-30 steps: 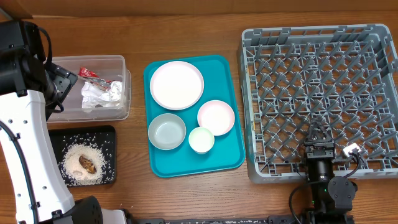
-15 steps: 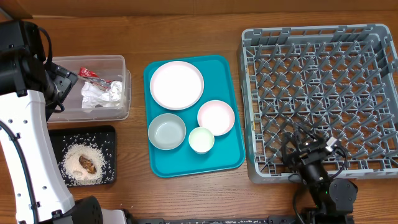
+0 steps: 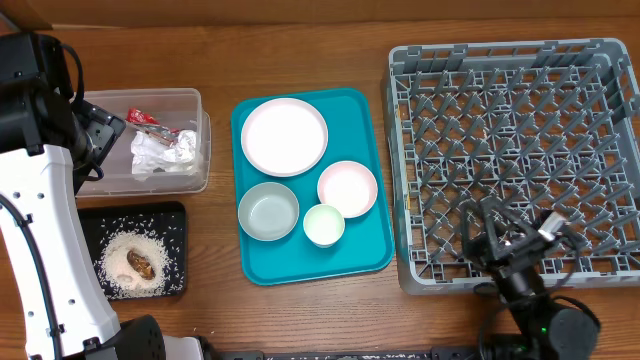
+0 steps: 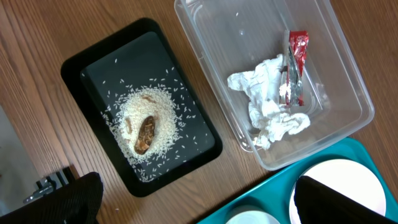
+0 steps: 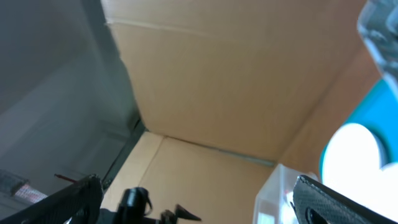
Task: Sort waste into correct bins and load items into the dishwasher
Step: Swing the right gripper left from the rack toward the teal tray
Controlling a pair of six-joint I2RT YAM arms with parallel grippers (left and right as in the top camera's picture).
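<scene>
A crumpled white napkin (image 4: 267, 99) and a red wrapper (image 4: 297, 56) lie in the clear tub (image 4: 211, 37). Rice (image 4: 146, 112) and a brown lump (image 4: 145, 134) sit in the black tray (image 4: 112, 68). On the teal tray (image 3: 360, 255) stand a white plate (image 3: 284, 136), a pink bowl (image 3: 347, 188), a grey-white bowl (image 3: 268, 211) and a small cup (image 3: 323, 224). The grey dish rack (image 3: 500, 90) is at the right. My left gripper (image 4: 199, 208) hangs open above the two bins. My right gripper (image 3: 485, 222) is open over the rack's front edge, holding nothing.
The right wrist view is tilted upward at a brown cardboard wall (image 5: 236, 74), with a corner of the plate (image 5: 351, 155) and the tub (image 5: 273, 199) low at the right. The left arm's white body (image 3: 40, 240) stands along the table's left side.
My right gripper has swung from pointing straight back over the rack to pointing back and to the left, and its arm has shifted toward the front right. The left arm has not moved.
</scene>
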